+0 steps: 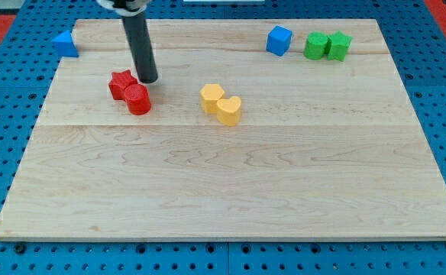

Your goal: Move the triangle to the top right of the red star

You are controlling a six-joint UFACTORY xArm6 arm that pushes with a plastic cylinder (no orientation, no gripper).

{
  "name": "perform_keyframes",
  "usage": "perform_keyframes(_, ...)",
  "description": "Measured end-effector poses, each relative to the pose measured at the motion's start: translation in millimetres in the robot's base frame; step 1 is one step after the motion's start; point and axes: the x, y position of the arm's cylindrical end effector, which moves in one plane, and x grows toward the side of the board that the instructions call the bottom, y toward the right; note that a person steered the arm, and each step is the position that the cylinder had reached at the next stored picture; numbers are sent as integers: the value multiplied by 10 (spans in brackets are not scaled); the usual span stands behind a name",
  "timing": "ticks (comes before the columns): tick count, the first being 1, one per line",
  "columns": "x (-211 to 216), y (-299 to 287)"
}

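A blue triangle (66, 44) sits at the board's top left corner, at its edge. A red star (121, 82) lies left of centre in the upper half, with a red cylinder (138, 99) touching its lower right side. My tip (148, 79) rests on the board just right of the red star and just above the red cylinder. The tip is well to the right of and below the blue triangle.
A yellow block (211, 96) and a yellow heart (229, 110) touch each other near the board's middle. A blue cube (279, 40) and two touching green blocks (315, 46) (338, 45) sit along the top right. The wooden board (231, 191) lies on blue pegboard.
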Motion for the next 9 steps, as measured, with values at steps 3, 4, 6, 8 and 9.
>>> perform_keyframes(3, -280, -1858)
perform_keyframes(4, -326, -1861)
perform_keyframes(6, -611, -1856)
perform_keyframes(8, -1107, -1744)
perform_keyframes(9, -772, -1272)
